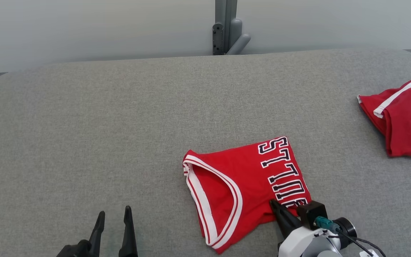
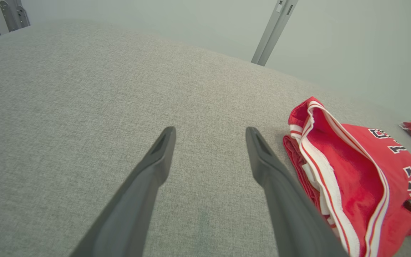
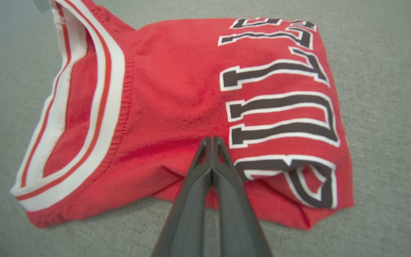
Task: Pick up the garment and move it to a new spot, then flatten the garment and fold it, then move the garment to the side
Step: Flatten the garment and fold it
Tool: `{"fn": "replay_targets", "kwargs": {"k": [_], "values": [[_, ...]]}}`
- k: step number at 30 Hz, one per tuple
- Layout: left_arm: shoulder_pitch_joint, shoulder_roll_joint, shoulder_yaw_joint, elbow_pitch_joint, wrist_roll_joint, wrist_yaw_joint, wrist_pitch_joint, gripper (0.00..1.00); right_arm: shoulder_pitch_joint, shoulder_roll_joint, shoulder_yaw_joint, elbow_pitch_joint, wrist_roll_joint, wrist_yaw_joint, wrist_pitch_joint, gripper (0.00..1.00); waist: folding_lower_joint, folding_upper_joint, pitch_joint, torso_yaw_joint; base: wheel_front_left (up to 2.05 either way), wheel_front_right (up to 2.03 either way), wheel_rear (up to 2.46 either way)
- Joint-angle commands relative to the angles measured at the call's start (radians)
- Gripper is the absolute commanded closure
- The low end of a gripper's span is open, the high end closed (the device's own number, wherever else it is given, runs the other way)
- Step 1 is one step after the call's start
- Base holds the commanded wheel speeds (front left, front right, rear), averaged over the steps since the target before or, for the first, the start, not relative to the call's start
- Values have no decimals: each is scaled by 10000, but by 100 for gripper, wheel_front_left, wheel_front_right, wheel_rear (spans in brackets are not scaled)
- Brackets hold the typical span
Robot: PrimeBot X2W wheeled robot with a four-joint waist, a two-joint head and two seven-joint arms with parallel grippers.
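**Desk:** What is happening at the left?

**Photographer:** The left gripper (image 1: 114,211) is sitting at the near left of the grey padded table (image 1: 120,117), jaws released and spread wide.

**Desk:** And the garment?

**Photographer:** The folded red jersey (image 1: 243,178) is lying right of centre, near the front. The right gripper (image 1: 274,202), jaws clenched together, is resting its tips on the jersey's near right corner. Another red garment (image 1: 405,121) is lying far right.

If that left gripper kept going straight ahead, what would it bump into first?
Probably nothing but the grey table: the left gripper points across bare cloth, and the red jersey lies off to its right. It tilts down only slightly.
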Motion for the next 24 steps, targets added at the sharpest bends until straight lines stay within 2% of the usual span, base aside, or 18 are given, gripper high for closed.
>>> {"fn": "replay_targets", "kwargs": {"k": [1,13,16,21,22,24], "values": [[-84,21,30,24,68,41,-24,0,155,8,31,-31,-86,-9,-39,100,0,41,3,-62,0,0,0],[-37,21,18,151,78,10,-24,0,395,108,-10,505,-112,-9,-30,100,0,41,-95,-82,0,0,0],[122,21,124,105,53,45,-24,0,616,4,-46,-27,-86,-9,-32,100,0,41,-284,-95,0,0,0],[356,20,321,-68,54,55,-24,0,1271,-457,-354,-1595,-137,-9,-32,100,0,41,-551,-201,0,0,0],[403,21,416,-88,152,68,-24,0,1372,-584,-503,-1941,-154,-9,-34,97,0,41,-607,-244,0,0,0],[499,21,577,-147,288,49,-24,0,1529,-791,-893,-2669,-247,-9,-32,70,0,41,-677,-334,0,0,0]]}}
